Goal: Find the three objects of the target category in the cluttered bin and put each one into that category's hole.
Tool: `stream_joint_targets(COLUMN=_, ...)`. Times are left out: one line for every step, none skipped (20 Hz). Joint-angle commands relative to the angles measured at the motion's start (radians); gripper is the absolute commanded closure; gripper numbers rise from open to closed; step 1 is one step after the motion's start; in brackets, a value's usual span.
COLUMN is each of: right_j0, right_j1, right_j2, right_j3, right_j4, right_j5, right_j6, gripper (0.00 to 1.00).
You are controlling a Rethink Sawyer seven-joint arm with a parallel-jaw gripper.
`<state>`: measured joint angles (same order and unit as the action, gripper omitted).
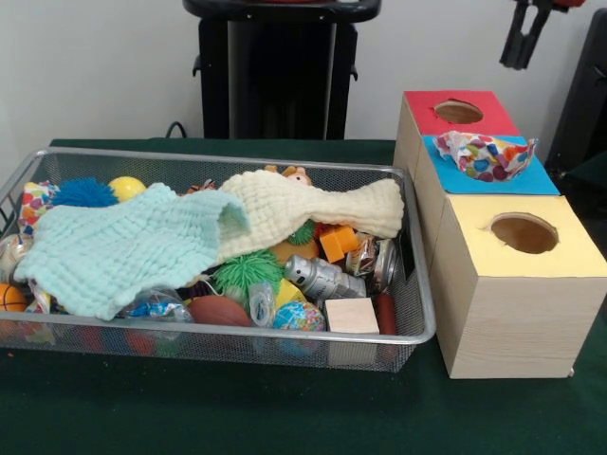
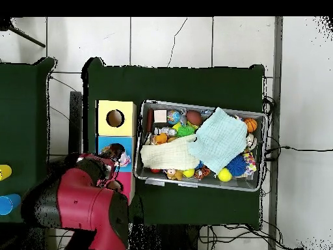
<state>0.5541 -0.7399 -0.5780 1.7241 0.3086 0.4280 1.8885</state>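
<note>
Bin clutter: wire basket (image 1: 417, 318) is topped by mint knit cloth (image 1: 114, 251) & cream knit cloth (image 1: 313, 210); balls, can, blocks are packed beneath.
Boxes: red-top (image 1: 432, 123), blue-top (image 1: 541, 178), yellow-top (image 1: 579, 251) are lined up beside basket.
Dotted cloth (image 1: 486, 156): white w/ multicolour dots, crumpled, seen lying over blue top's hole.
Views: front shows gripper (image 1: 524, 38) at top edge; overhead has it hidden by arm (image 2: 88, 205) above boxes.
Fingers: closed, empty.

No legible text, labels, brands, numbers or signs anywhere: none on the wire mesh bin (image 1: 417, 313), its jumbled contents, the polka-dot cloth (image 1: 484, 154), or the red-, blue- (image 1: 539, 177) and yellow-topped boxes on the desk (image 1: 237, 408).
</note>
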Motion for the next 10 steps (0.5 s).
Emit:
stream_joint_targets(right_j0=-0.027, right_j1=0.048, right_j2=-0.121, right_j3=-0.003, right_j4=-0.044, right_j5=0.117, right_j6=0.231, gripper=1.00)
stream_joint_targets(right_j0=-0.037, right_j1=0.046, right_j2=-0.110, right_j3=0.021, right_j4=-0.038, right_j5=0.117, right_j6=0.229, gripper=1.00)
stream_joint_targets(right_j0=-0.045, right_j1=0.048, right_j2=-0.105, right_j3=0.041, right_j4=-0.039, right_j5=0.097, right_j6=0.222, gripper=1.00)
stream_joint_targets(right_j0=-0.053, right_j1=0.050, right_j2=-0.099, right_j3=0.060, right_j4=-0.040, right_j5=0.076, right_j6=0.215, gripper=1.00)
stream_joint_targets(right_j0=-0.065, right_j1=0.051, right_j2=-0.089, right_j3=0.080, right_j4=-0.037, right_j5=0.061, right_j6=0.211, gripper=1.00)
stream_joint_targets(right_j0=-0.075, right_j1=0.052, right_j2=-0.081, right_j3=0.094, right_j4=-0.036, right_j5=0.044, right_j6=0.209, gripper=1.00)
stream_joint_targets(right_j0=-0.086, right_j1=0.054, right_j2=-0.072, right_j3=0.108, right_j4=-0.034, right_j5=0.027, right_j6=0.206, gripper=1.00)
stream_joint_targets(right_j0=-0.088, right_j1=0.061, right_j2=-0.074, right_j3=0.116, right_j4=-0.036, right_j5=0.010, right_j6=0.210, gripper=1.00)
stream_joint_targets(right_j0=-0.106, right_j1=0.058, right_j2=-0.057, right_j3=0.132, right_j4=-0.036, right_j5=-0.016, right_j6=0.203, gripper=1.00)
stream_joint_targets(right_j0=-0.121, right_j1=0.057, right_j2=-0.043, right_j3=0.145, right_j4=-0.036, right_j5=-0.037, right_j6=0.198, gripper=1.00)
